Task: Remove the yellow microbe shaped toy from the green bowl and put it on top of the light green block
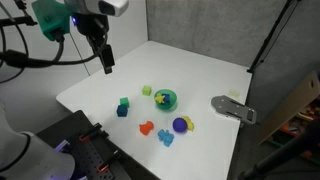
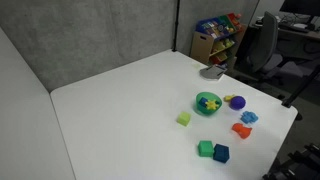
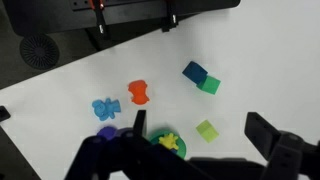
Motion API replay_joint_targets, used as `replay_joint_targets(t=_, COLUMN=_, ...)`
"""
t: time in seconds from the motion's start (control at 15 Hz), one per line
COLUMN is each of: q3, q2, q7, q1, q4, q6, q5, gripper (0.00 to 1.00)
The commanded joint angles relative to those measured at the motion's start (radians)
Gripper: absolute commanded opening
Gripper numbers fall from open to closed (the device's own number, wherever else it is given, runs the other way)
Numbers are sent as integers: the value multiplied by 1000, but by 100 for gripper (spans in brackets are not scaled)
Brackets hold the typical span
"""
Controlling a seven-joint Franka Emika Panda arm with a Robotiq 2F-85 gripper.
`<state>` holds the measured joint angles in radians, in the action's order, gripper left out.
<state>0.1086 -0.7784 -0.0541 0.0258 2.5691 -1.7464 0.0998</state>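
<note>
A white counter (image 1: 190, 60) holds a scatter of small toys. Near its middle sits a green bowl (image 1: 166, 99) with the yellow lumpy toy (image 1: 161, 99) resting inside, so the toy is not yet lifted out. The light green block (image 1: 147, 90) stands just beside the bowl, its top bare, free to receive the toy. The robot's claw (image 1: 106, 66) hangs high over the counter, well apart from the bowl and gripping nothing. The wrist view shows its fingers spread wide. In that view the toy lies between the two dark fingers, nearer one of them, which suggests the arm is lining up to come down on it.
</note>
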Motion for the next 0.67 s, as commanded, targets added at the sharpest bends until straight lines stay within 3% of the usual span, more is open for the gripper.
replay_joint_targets(t=0.0, q3=-16, q2=2, q7=12, q1=21, q4=-2, q6=3, q5=11, gripper=100)
replay_joint_targets(t=0.6, q3=-20, q2=50, q7=6, q1=21, q4=-35, q6=-9, q5=8, gripper=100)
